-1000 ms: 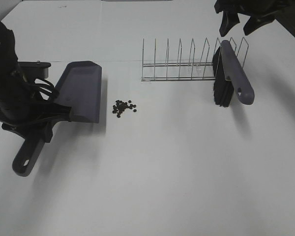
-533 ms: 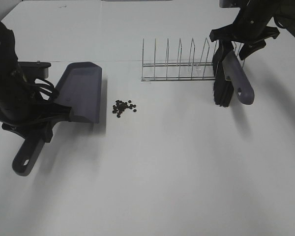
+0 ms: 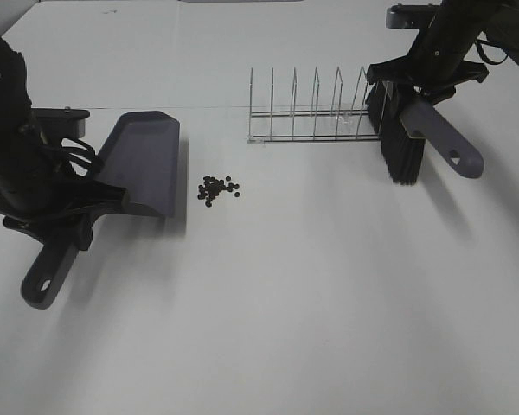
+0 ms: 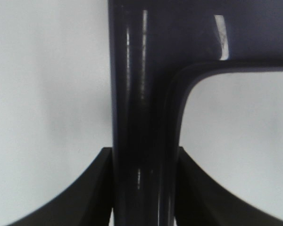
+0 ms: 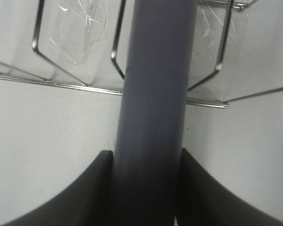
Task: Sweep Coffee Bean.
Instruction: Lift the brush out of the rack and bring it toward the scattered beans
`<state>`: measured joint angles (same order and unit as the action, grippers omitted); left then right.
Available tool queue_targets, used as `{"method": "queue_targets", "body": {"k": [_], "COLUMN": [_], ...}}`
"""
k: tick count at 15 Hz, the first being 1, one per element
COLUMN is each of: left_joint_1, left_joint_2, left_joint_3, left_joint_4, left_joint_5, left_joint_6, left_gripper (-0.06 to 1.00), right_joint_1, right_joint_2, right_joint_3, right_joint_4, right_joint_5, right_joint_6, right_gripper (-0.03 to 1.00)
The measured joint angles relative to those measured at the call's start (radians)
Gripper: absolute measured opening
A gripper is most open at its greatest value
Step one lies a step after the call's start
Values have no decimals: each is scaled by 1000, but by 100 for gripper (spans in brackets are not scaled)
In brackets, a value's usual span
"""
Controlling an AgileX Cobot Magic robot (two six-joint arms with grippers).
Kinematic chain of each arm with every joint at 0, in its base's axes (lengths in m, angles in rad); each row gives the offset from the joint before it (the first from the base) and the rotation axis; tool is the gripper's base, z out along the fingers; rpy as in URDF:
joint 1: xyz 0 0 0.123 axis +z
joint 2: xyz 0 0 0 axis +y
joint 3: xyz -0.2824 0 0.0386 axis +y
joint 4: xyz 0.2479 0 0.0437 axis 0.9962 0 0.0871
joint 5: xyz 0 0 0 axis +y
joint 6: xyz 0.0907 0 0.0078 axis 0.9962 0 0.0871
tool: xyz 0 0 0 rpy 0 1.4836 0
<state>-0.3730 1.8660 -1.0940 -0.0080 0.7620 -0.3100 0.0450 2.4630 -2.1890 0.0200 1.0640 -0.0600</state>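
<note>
The coffee beans [image 3: 217, 188], a small loose cluster of dark beans, lie on the white table just right of the grey-purple dustpan [image 3: 143, 160]. My left gripper [image 3: 73, 216] is shut on the dustpan's handle [image 4: 144, 141], with the pan's open edge facing the beans. My right gripper [image 3: 426, 82] is shut on the grey handle [image 5: 155, 117] of the brush [image 3: 404, 147], holding it at the right end of the wire rack, its black bristles hanging toward the table.
A wire dish rack [image 3: 316, 112] stands at the back, between the beans and the brush; its wires also show in the right wrist view [image 5: 61, 61]. The white table [image 3: 311, 303] spreads in front.
My right gripper came down onto the brush handle and closed on it, then shifted the brush slightly right. The left arm and dustpan stayed still.
</note>
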Motion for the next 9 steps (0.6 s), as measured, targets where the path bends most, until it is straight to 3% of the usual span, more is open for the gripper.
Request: {"method": "queue_targets", "body": {"k": [6,9], "left_joint_1": [0,0], "left_joint_2": [0,0], "left_joint_3": [0,0], "left_joint_4": [0,0], "left_joint_5": [1,2], "left_joint_6": [0,0], "left_gripper": [32,32], "right_joint_1": [2,3], "right_joint_2": [-57,-155], "right_joint_3": [-182,-214], "right_joint_4": [3,27], "right_joint_5": [151,158], "right_joint_6": [45,53], "right_gripper": [29,29]}}
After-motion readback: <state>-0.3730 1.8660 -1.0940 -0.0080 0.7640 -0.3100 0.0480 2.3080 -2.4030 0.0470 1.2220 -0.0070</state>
